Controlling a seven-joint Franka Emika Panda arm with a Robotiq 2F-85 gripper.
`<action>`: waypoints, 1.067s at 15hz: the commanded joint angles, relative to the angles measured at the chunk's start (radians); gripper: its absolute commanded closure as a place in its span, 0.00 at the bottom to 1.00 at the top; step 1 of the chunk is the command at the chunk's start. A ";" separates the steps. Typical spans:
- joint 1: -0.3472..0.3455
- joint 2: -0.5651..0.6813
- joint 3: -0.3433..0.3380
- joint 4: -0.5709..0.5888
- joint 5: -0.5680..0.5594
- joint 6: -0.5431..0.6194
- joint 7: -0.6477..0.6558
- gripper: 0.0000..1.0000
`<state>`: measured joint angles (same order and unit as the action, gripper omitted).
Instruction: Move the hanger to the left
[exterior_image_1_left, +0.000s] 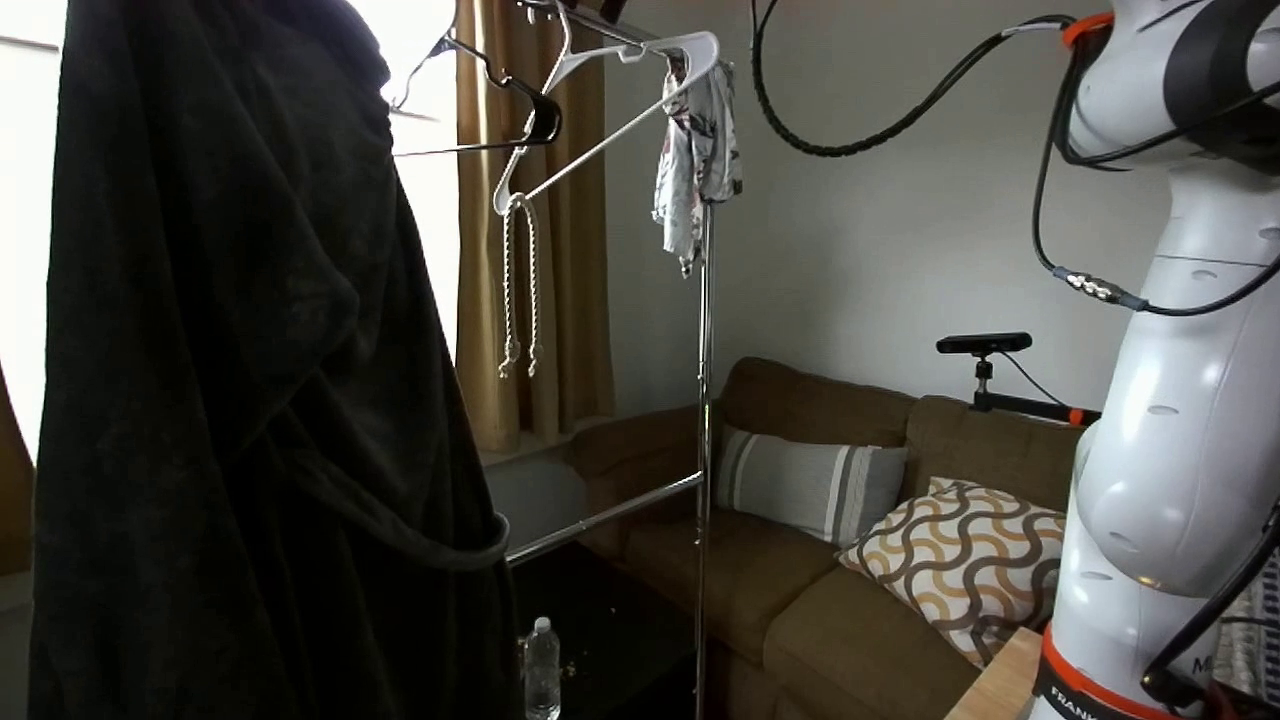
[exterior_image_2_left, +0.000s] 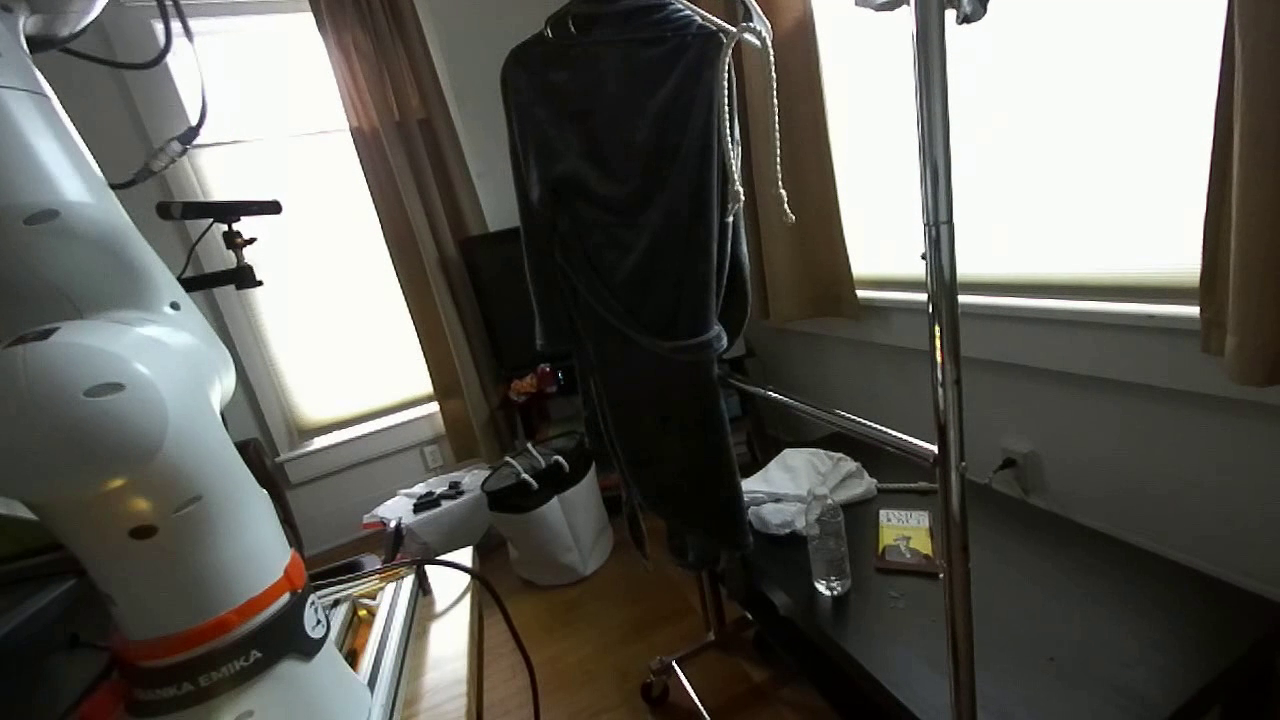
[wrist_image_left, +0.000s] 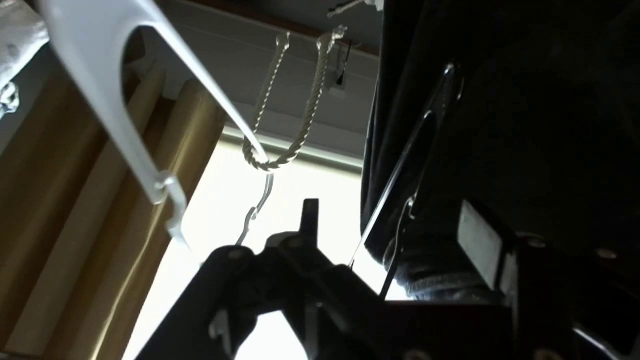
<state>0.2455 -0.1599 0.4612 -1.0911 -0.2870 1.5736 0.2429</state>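
One white plastic hanger (wrist_image_left: 106, 95), one twisted pale rope (wrist_image_left: 310, 110) over it, hangs nearest the chrome post (exterior_image_2_left: 943, 340); open room shows between it and one black hanger (exterior_image_1_left: 543, 119) beside one long dark robe (exterior_image_2_left: 640, 190). The black gripper (wrist_image_left: 395, 230) has its jaws apart.

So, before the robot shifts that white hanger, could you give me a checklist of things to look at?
Gripper open: ok, its fingers stand apart.
White hanger between the fingers: not ok, it shows left of both in the wrist view.
Dark hanger out of the way: not ok, that view shows it between the fingers.
White hanger bare: not ok, a rope is looped over it.
White hanger secure on the rack: ok, its hook is over the top rail.
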 joint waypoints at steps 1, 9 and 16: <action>-0.022 -0.189 -0.078 -0.141 0.070 0.069 0.103 0.00; 0.017 -0.447 -0.402 -0.532 0.227 0.082 0.150 0.00; -0.046 -0.527 -0.552 -0.900 0.641 0.177 -0.203 0.00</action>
<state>0.2101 -0.6087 -0.0393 -1.8002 0.2231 1.7246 0.1629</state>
